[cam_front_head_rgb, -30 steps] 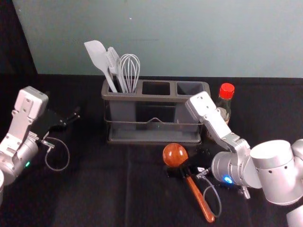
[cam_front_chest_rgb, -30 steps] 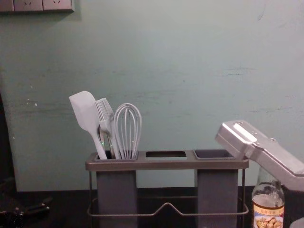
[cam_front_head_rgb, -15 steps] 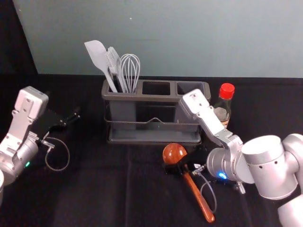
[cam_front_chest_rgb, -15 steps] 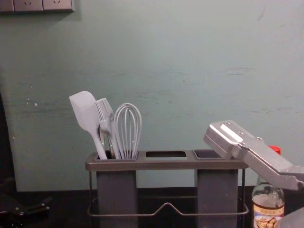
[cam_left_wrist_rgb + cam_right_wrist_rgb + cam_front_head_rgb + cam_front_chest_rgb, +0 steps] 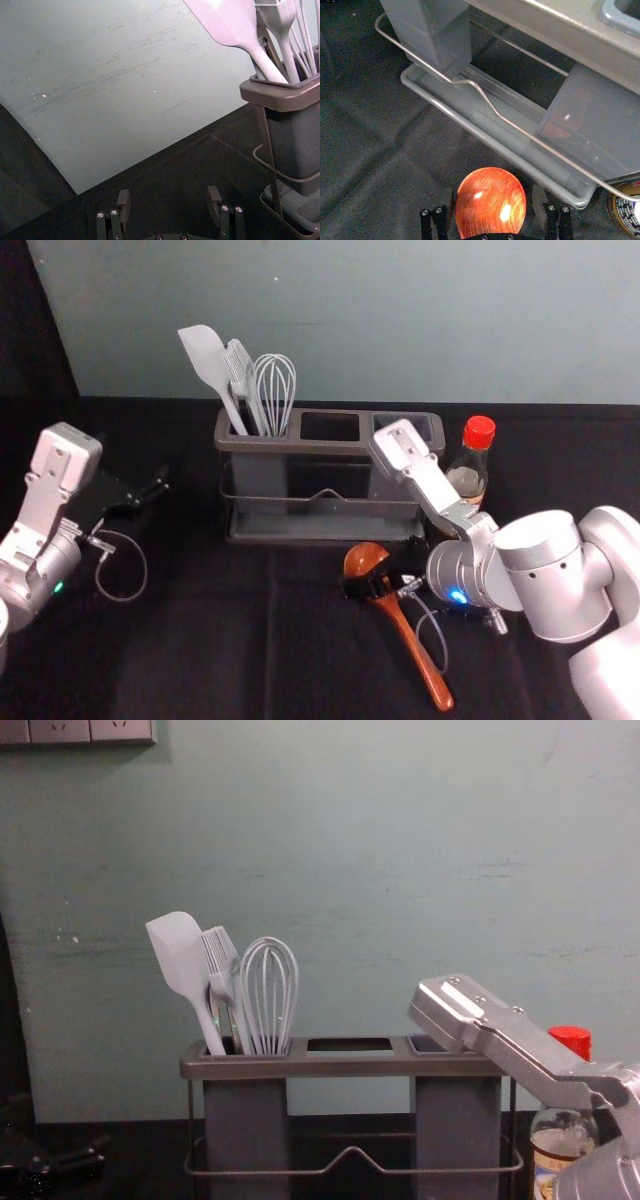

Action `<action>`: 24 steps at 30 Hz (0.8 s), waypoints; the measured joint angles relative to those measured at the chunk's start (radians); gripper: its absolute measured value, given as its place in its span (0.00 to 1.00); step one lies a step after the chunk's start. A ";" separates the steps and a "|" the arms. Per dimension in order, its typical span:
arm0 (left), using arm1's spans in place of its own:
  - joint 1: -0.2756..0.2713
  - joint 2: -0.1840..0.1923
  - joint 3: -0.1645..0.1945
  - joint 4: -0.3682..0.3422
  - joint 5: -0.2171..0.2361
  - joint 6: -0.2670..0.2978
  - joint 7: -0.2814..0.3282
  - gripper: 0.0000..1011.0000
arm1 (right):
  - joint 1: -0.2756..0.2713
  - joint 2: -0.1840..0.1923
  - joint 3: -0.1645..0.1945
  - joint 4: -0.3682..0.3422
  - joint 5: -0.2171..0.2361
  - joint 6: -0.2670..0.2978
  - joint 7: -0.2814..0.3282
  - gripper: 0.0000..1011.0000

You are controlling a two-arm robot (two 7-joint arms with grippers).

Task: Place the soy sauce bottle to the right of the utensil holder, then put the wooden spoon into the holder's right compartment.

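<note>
Since the earlier frame, the right arm has slid a bit toward the robot's left and toward the holder. Its claw has gone along too, and is now closer to the round end of the wooden spoon. The spoon looks like it has hardly moved. More of the soy sauce bottle's red cap now peeks out from behind the arm in the chest view.

The spoon lies flat on the table, in front of the holder. Its bowl is up near the holder, and its handle slants back toward the robot and to the right. The right claw comes at it from the right side. It is wide open, with one finger on each side of the bowl, so it has not grabbed on.

The bottle stands just right of the holder, so that part looks done. Next, I think, the claw should squeeze the spoon and lift it to the right compartment.

The left claw waits open, left of the holder.
</note>
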 joint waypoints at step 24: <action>0.000 0.000 0.000 0.000 0.000 0.000 0.000 0.99 | 0.007 -0.026 0.005 0.033 -0.057 -0.008 0.038 0.99</action>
